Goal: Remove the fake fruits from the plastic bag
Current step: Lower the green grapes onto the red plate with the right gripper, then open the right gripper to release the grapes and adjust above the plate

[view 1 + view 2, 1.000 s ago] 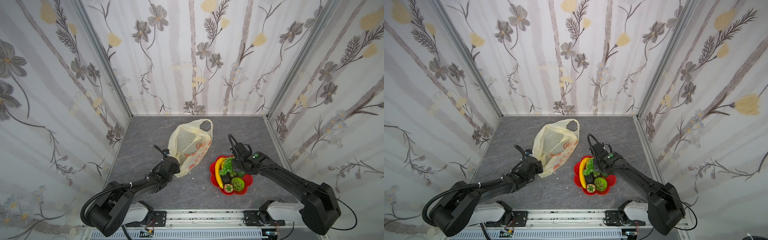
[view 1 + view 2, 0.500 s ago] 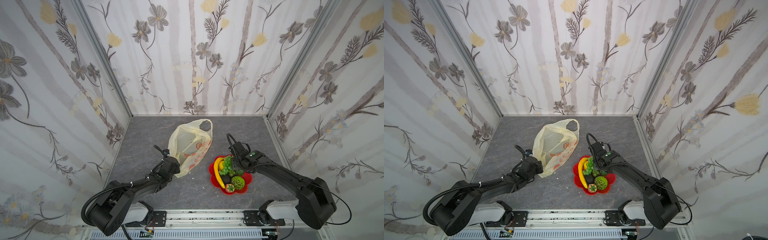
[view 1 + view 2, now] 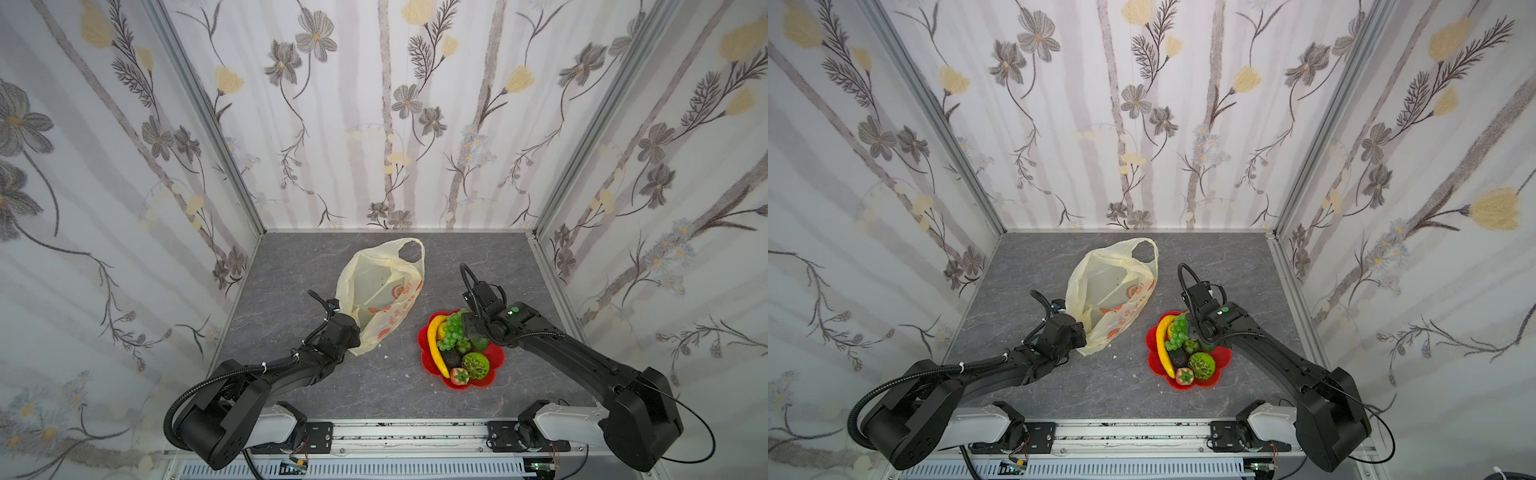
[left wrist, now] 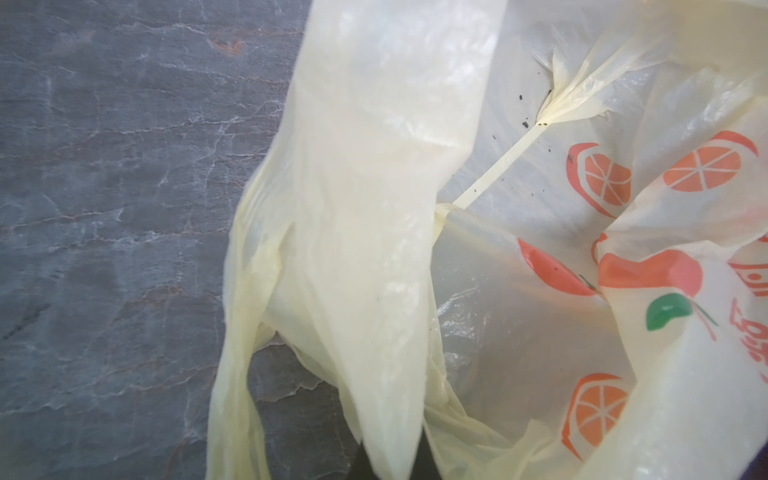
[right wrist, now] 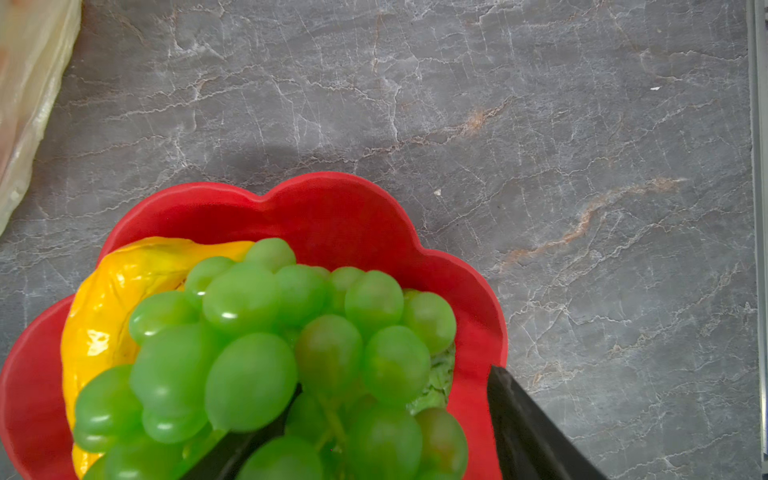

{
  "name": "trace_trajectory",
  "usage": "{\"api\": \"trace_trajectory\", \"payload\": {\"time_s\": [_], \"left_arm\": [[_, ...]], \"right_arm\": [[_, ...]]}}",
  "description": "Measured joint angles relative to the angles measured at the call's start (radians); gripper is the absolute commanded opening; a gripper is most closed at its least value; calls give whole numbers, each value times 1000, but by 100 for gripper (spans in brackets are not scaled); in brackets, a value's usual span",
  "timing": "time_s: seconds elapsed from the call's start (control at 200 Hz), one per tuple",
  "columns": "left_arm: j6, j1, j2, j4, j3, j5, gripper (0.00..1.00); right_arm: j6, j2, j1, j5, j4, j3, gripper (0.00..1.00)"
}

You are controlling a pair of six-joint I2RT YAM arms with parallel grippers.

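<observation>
Right wrist view, grapes within released right gripper, left gripper grasping bag

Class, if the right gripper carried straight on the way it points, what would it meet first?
The right gripper would likely hit the grape bunch between its fingers, on the red plate.

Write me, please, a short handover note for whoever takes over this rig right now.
Left gripper: shut on the plastic bag at its edge.
Right gripper: open, fingers either side of the grape bunch, which lies in the red plate.
Done: banana, strawberry, avocado and bumpy green ball also in the plate; no fruit shows inside the bag.
Left: probably lift the right arm clear, then release the bag.
</observation>
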Motion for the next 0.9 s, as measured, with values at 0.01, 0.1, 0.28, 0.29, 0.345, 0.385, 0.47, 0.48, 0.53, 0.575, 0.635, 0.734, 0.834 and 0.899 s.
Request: {"api": "trace_trajectory", "payload": {"time_s": [0.01, 0.1, 0.28, 0.29, 0.345, 0.385, 0.47, 0.48, 0.53, 0.575, 0.635, 0.734, 0.834, 0.899], "left_arm": [[0, 0, 0, 0, 0, 0, 0], [0, 0, 0, 0, 0, 0, 0], [0, 0, 0, 0, 0, 0, 0], [0, 0, 0, 0, 0, 0, 0], [0, 0, -1, 0, 0, 0, 0], [0, 0, -1, 0, 0, 0, 0], [0, 0, -2, 0, 0, 0, 0], [0, 0, -2, 0, 0, 0, 0], [0, 0, -2, 0, 0, 0, 0], [0, 0, -2, 0, 0, 0, 0], [0, 0, -2, 0, 0, 0, 0], [1, 0, -2, 0, 0, 0, 0], [1, 0, -2, 0, 0, 0, 0], [1, 0, -2, 0, 0, 0, 0]], "right_arm": [[0, -2, 0, 0, 0, 0, 74], [0, -17, -10, -7, -3, -6, 76], [-1, -39, -36, -59, 11, -30, 78], [-1, -40, -39, -62, 11, -32, 78], [0, -42, -50, -87, 16, -41, 79], [0, -45, -60, -104, 21, -47, 80], [0, -58, -89, -161, 41, -66, 81], [0, -60, -92, -169, 45, -69, 81], [2, -66, -113, -206, 63, -82, 83], [11, -71, -129, -232, 73, -92, 84], [11, -82, -151, -268, 89, -107, 85], [19, -107, -190, -331, 125, -138, 86], [27, -127, -230, -399, 146, -174, 88], [29, -140, -252, -438, 161, -191, 89]]}}
